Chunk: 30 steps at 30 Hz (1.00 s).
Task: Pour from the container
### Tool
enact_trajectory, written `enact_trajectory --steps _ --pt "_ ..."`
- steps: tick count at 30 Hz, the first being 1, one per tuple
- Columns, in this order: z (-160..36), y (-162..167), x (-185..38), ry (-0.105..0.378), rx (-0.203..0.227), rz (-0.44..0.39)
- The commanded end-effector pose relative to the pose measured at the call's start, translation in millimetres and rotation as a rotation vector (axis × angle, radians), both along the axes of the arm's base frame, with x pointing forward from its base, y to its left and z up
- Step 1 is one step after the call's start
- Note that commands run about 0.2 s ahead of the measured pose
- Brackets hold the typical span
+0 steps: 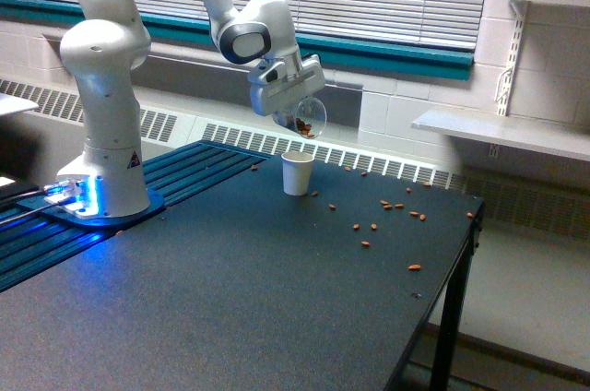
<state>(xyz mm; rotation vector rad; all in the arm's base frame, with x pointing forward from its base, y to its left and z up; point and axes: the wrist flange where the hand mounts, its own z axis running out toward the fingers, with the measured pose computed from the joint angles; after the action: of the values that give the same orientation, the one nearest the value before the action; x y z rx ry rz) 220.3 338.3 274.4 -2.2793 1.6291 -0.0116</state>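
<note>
The clear container [309, 117] hangs tilted in the air, with brown nut-like pieces showing through its wall. My gripper [293, 105] is shut on it, high above the table's far side. A small white paper cup [297, 172] stands upright on the dark table [230, 299], directly below and slightly to the exterior view's left of the container's mouth. A clear gap separates the container from the cup's rim.
Brown nuts [398, 206] lie scattered over the table to the exterior view's right of the cup. The arm's white base [101, 179] stands on blue slats at the exterior view's left. The table's edge [452, 271] drops off at the right. A wall shelf [502, 133] juts out beyond it.
</note>
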Motion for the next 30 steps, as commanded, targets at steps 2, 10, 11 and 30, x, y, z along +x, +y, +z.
enact_trajectory --steps 2,10,11,30 --pt "-7.5 -2.2 -5.6 0.041 -0.008 -0.065" --pt "-17.6 -7.3 -18.5 0.065 0.003 -0.095" --pt "-19.0 -8.6 -19.7 0.067 0.005 -0.101" --pt "-7.8 -20.3 -10.9 0.013 0.041 -0.111"
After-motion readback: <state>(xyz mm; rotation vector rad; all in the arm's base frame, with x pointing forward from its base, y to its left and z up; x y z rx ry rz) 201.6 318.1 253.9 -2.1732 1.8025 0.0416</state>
